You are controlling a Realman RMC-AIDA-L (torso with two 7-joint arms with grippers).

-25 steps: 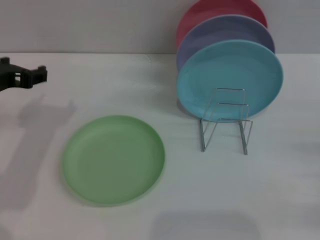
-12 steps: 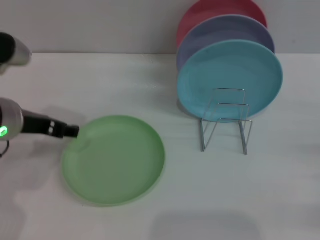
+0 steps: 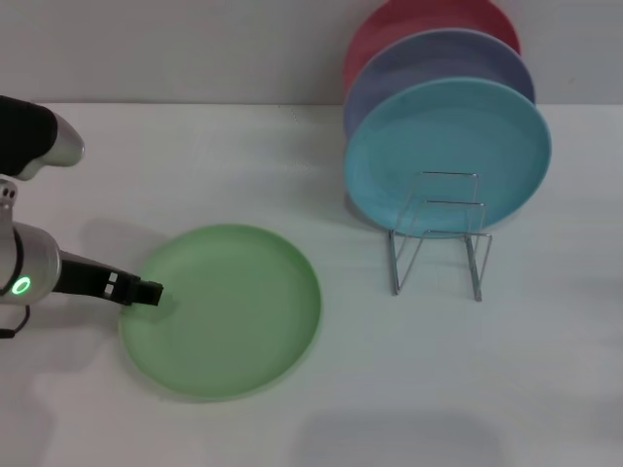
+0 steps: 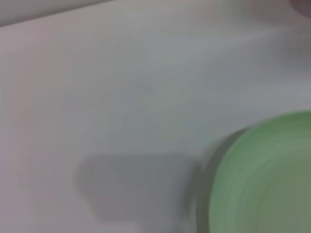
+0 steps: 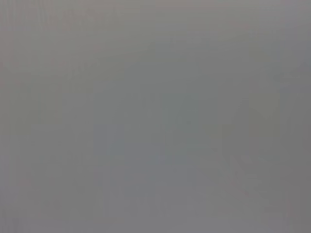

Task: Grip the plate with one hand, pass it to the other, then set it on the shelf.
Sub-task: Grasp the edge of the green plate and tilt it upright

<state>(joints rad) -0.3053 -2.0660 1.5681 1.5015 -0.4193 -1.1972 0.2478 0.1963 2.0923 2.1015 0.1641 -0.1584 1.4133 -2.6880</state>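
The light green plate [image 3: 229,311] lies flat on the white table, left of centre in the head view. My left gripper [image 3: 146,290], black on a silver arm with a green ring, reaches in from the left, and its tip is at the plate's left rim. The left wrist view shows part of the plate [image 4: 262,179] and the gripper's shadow on the table beside it. The silver wire shelf [image 3: 438,238] stands to the right of the plate. My right gripper is out of view, and the right wrist view shows only plain grey.
A turquoise-blue plate [image 3: 448,156] stands upright in the wire shelf, with a purple plate [image 3: 438,58] and a red plate [image 3: 428,19] behind it. The white table [image 3: 243,156] meets a grey wall at the back.
My left arm has swung down and toward the front, bringing the gripper tip from the far left of the table to the green plate's left rim. The plate has not moved.
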